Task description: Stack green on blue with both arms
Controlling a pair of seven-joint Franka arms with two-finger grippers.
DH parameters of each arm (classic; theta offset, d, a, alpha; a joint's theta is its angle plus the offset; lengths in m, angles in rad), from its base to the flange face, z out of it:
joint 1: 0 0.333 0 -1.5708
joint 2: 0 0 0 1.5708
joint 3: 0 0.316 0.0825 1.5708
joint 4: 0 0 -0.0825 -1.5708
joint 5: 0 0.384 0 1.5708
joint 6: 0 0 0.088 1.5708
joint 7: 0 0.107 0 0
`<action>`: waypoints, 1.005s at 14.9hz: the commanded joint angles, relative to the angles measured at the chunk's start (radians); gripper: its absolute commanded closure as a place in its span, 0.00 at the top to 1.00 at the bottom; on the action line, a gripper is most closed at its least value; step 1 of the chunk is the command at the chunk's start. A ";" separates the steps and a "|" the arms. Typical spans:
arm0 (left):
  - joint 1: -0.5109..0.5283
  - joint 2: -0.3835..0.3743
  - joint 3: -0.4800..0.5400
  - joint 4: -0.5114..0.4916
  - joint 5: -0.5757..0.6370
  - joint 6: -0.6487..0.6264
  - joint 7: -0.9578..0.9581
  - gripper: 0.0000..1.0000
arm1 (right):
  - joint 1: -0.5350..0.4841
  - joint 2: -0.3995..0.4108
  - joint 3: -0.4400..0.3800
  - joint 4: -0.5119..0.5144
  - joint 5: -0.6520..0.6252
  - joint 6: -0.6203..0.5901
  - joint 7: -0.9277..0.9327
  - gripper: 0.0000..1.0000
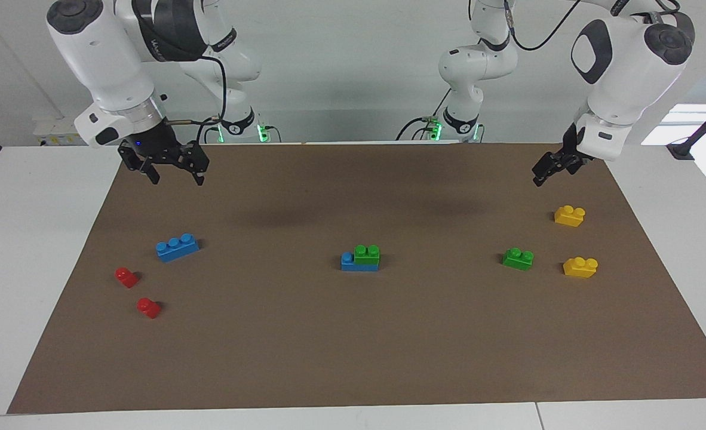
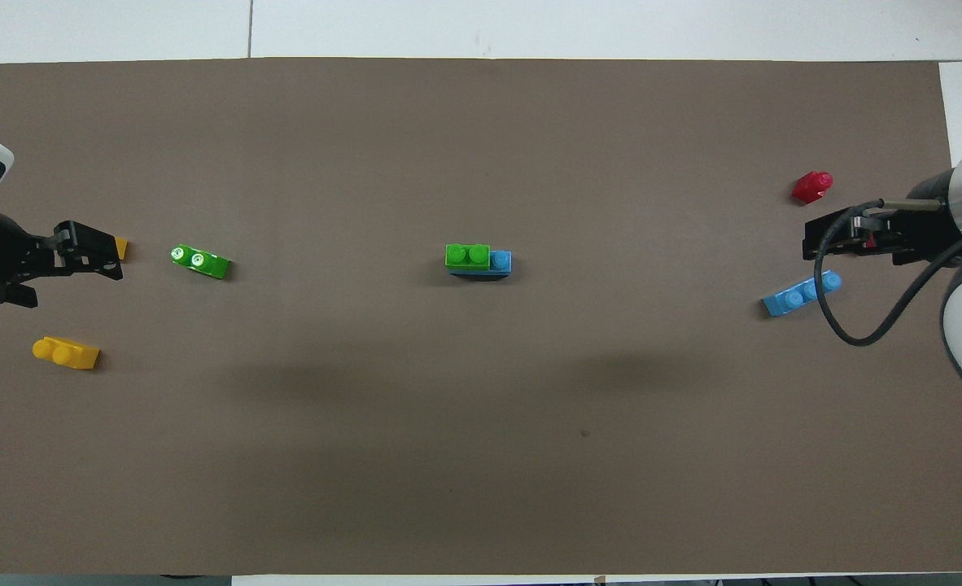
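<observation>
Green brick (image 1: pixel 367 252) sits pressed onto a blue brick (image 1: pixel 349 263) at mid-frame in the facing view, covering two of its studs, with one blue stud showing at the end toward the right arm; overhead view shows the same stack at centre, green (image 2: pixel 467 255) on blue (image 2: pixel 500 261). Second green brick (image 1: pixel 518 258) lies loose on the brown mat (image 1: pixel 353 346), right of centre in the facing view, left of centre in the overhead view (image 2: pixel 199 261). Second blue brick (image 1: pixel 177 246) lies loose at centre-left of the facing view, angled, and at the right in the overhead view (image 2: pixel 801 294). Two yellow bricks (image 1: pixel 570 215) (image 1: pixel 580 266) sit at the right of the facing frame, near the loose green one. Two red bricks (image 1: pixel 126 276) (image 1: pixel 148 307) sit lower left, just below the loose blue one. Left pincer (image 1: pixel 549 169) hangs in the air at upper right of the facing frame, above the mat's edge and above the upper yellow brick in the frame, holding nothing, jaws wide. Right pincer (image 1: pixel 174 174) hangs at upper left of the facing frame, over the mat corner, well above the loose blue brick in the frame, jaws spread wide, empty. White tabletop (image 1: pixel 30 239) borders the mat at left, right and front in the facing view.
</observation>
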 commanded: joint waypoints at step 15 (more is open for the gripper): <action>-0.151 -0.065 0.066 -0.052 -0.003 -0.067 0.024 1.00 | -0.065 -0.008 -0.005 -0.008 -0.008 0.028 -0.033 1.00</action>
